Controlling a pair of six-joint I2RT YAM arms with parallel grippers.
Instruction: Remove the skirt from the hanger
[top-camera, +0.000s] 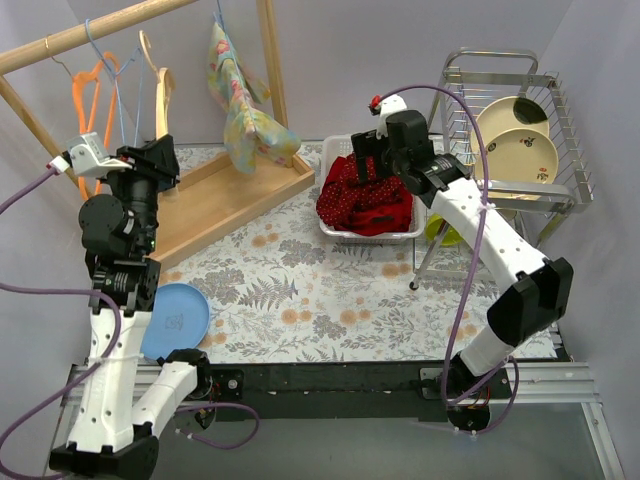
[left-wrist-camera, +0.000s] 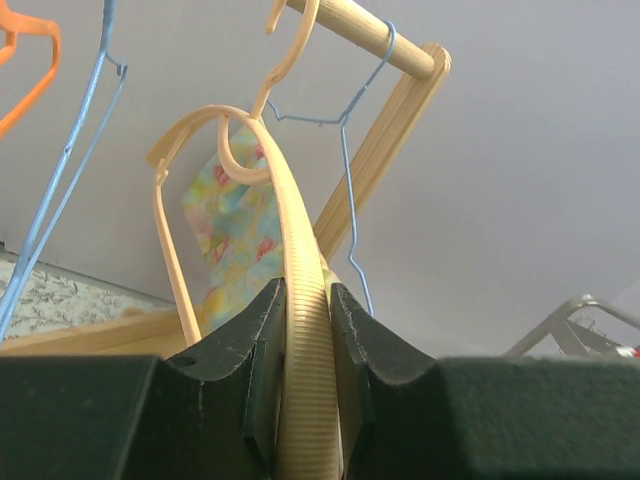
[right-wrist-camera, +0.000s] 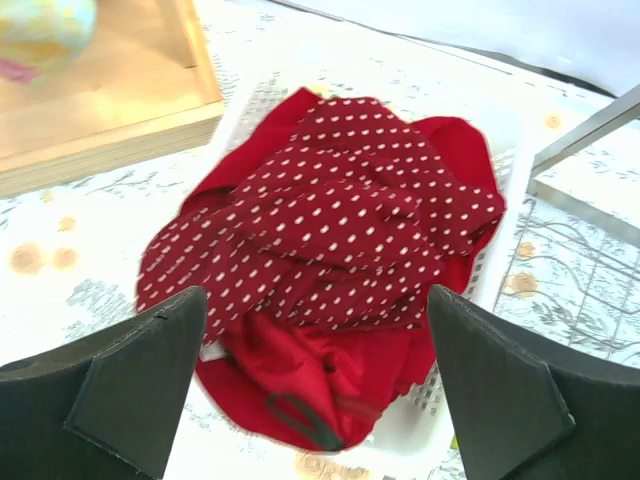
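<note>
Red skirt with white dots (right-wrist-camera: 330, 240) lies crumpled inside the white plastic basket (top-camera: 372, 237). The right gripper (right-wrist-camera: 320, 350) hovers just above it, its jaws wide apart and empty. The left gripper (left-wrist-camera: 305, 340) is closed narrowly on the cream plastic hanger (left-wrist-camera: 292, 230). The mark on the round blue plate (top-camera: 180, 315) is too small to read.

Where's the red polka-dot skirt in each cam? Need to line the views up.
Top external: red polka-dot skirt right of centre, bunched in the white basket.
Left wrist: not in it.
Right wrist: centre of the frame, in the same basket.
Shared landmark: the wooden rack, with its base board left of the skirt in top external and right wrist, and its post in left wrist.
</note>
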